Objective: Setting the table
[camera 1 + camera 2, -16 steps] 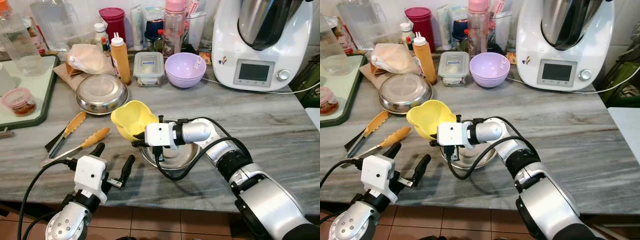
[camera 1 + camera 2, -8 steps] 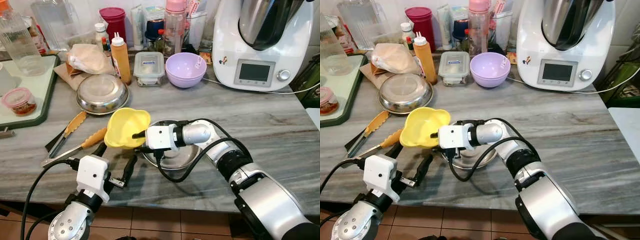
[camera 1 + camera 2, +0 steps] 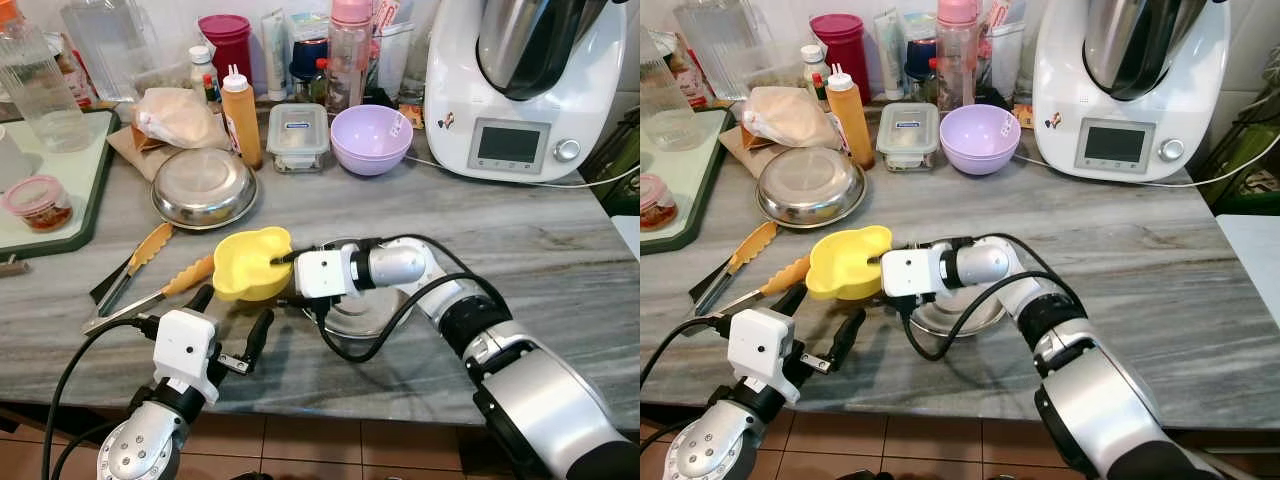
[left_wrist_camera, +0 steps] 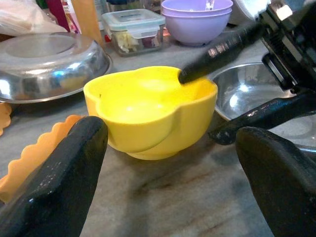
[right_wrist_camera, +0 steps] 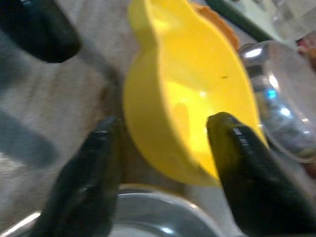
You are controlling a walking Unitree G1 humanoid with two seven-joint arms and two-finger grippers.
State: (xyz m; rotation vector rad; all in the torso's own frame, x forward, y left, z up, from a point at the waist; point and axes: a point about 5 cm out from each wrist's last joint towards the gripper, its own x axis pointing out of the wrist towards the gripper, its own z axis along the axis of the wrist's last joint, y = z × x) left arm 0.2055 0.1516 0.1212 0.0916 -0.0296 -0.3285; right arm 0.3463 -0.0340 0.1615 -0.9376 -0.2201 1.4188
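Observation:
A yellow lobed bowl stands upright, low on the grey counter, to the left of a steel bowl. My right gripper is shut on the yellow bowl's rim, one finger inside the bowl and one outside. In the right wrist view the rim runs between the two fingers. My left gripper is open at the counter's front edge, just short of the bowl. In the left wrist view the bowl sits ahead between the spread fingers. I cannot tell if the bowl's base touches the counter.
Orange-tipped tongs lie left of the bowl. An upturned steel bowl, a sauce bottle, a lidded container and a purple bowl stand behind. A white kitchen machine is back right, a green tray far left.
The yellow bowl was tilted and held higher; my right gripper has turned it upright and brought it down by the counter. The left gripper has stayed open in place.

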